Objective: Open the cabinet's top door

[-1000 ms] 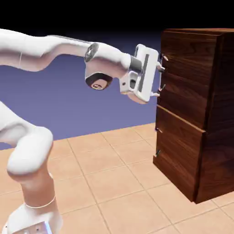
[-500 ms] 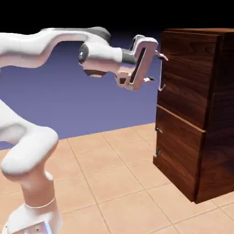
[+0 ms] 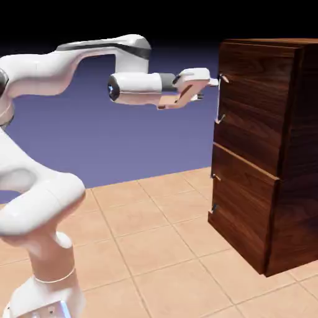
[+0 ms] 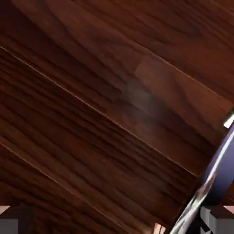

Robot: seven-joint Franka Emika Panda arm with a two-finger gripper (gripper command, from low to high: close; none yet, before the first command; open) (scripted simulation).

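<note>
The gripper (image 3: 214, 82) points level at the cabinet (image 3: 267, 143), its tips right at the upper end of the handle (image 3: 220, 99) on the top door (image 3: 251, 105). The fingers are spread, not closed on the bar. Below the gripper sits the lower panel (image 3: 242, 205), shut like the door above it. In the hand view, dark wood (image 4: 91, 105) fills the frame, and the silver handle (image 4: 208, 187) slants just beside one fingertip (image 4: 219, 221).
</note>
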